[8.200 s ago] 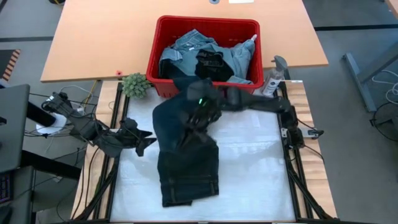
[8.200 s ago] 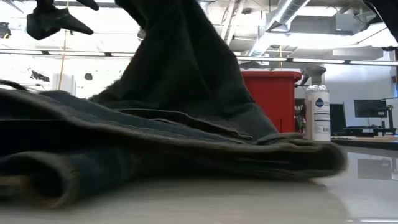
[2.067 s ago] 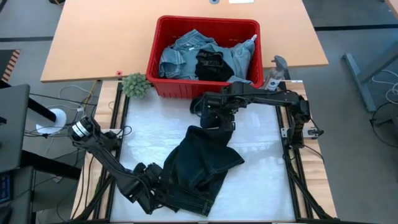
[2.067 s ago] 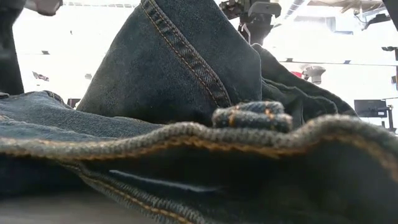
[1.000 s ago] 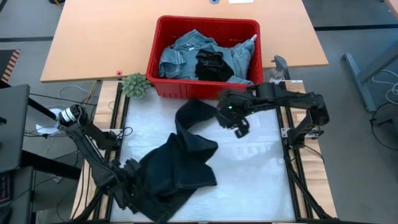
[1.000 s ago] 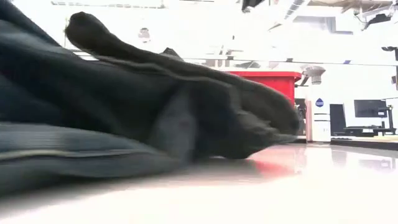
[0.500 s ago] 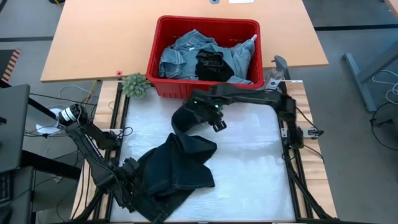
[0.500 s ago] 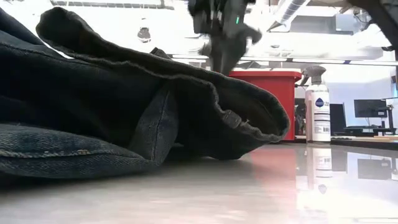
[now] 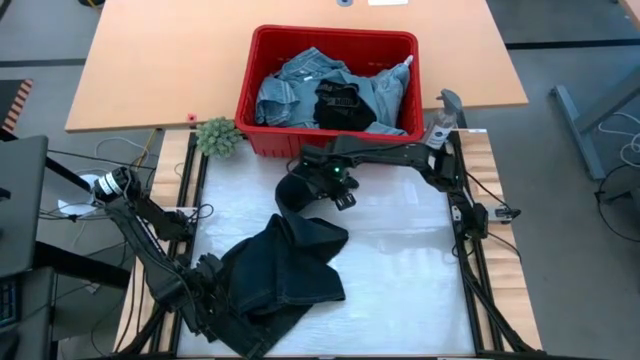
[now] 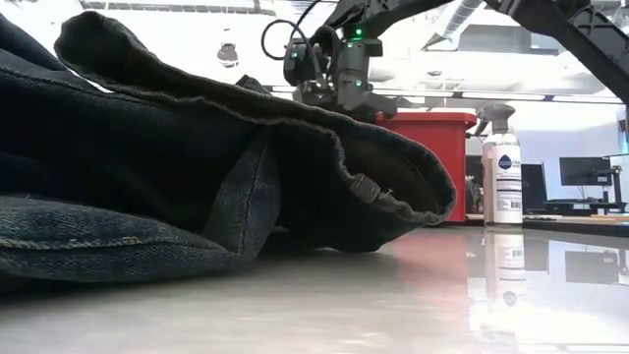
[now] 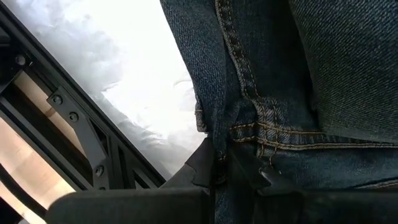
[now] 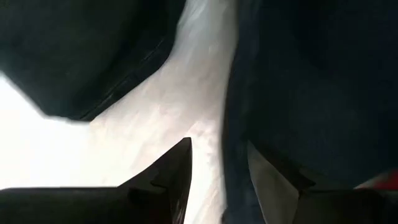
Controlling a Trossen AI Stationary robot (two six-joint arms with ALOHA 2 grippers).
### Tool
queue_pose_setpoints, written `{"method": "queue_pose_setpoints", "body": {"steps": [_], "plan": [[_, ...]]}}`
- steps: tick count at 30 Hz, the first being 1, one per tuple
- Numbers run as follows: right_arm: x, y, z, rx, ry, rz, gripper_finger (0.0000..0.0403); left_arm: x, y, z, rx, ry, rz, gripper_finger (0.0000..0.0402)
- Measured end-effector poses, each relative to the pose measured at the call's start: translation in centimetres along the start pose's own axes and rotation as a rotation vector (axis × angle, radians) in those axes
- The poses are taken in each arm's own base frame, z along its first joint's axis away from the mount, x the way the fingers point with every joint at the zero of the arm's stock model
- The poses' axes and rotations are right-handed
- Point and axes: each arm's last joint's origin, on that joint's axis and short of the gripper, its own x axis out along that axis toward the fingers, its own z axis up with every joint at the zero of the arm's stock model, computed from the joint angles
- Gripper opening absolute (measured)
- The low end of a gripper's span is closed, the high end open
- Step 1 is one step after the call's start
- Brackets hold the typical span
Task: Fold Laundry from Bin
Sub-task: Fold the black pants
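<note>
Dark jeans (image 9: pixel 285 265): waistband pinched shut by left gripper (image 11: pixel 222 163) (near corner), leg running away toward the bin (image 9: pixel 330 42); free end being approached from directly above by open right gripper (image 9: pixel 335 190).

Jeans (image 9: pixel 285 265) are laid crumpled on the tabletop (image 9: pixel 400 280), toward its near left corner. The bin (image 9: pixel 262 55) is placed behind them, with laundry (image 9: pixel 330 95) inside. A plant (image 9: pixel 219 136) is set just left of the bin, a spray bottle (image 9: pixel 440 125) to its right. The left pincer (image 9: pixel 205 312) is found at the jeans' near left edge, the right pincer (image 9: pixel 340 192) over their far end.
</note>
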Motion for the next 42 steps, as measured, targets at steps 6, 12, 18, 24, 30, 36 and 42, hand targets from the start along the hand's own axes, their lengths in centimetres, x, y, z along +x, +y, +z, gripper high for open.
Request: {"method": "queue_pose_setpoints", "body": {"steps": [6, 12, 18, 24, 30, 36, 42], "plan": [[0.0, -0.3, 0.4, 0.006, -0.037, -0.037, 0.0182, 0.0, 0.0, 0.0, 0.029, -0.002, -0.001, 0.0008], [3.0, 0.4, 0.1, 0.01, 0.009, -0.012, 0.0182, 0.0, 0.0, 0.0, 0.053, -0.005, -0.002, 0.0008], [5.1, 0.0, -1.2, 0.042, 0.101, -0.135, 0.018, 0.0, 0.0, 0.1, 0.054, -0.028, -0.008, 0.0008], [5.4, -1.0, -2.5, 0.146, 0.206, -0.261, 0.0043, 0.0, 0.0, 0.1, 0.081, -0.032, -0.008, 0.0008], [3.8, 1.0, -4.5, 0.352, 0.416, -0.162, 0.0024, 0.0, -0.1, 0.1, 0.159, -0.031, -0.015, 0.0008], [-0.6, 5.2, -6.1, 0.742, 0.612, -0.19, 0.0024, 0.0, -0.1, 0.1, 0.311, -0.036, -0.014, 0.0008], [-3.1, 10.7, -8.2, 1.133, 0.564, -0.132, 0.0024, -0.6, 0.2, 0.1, 0.474, -0.002, -0.044, 0.0008]]}}
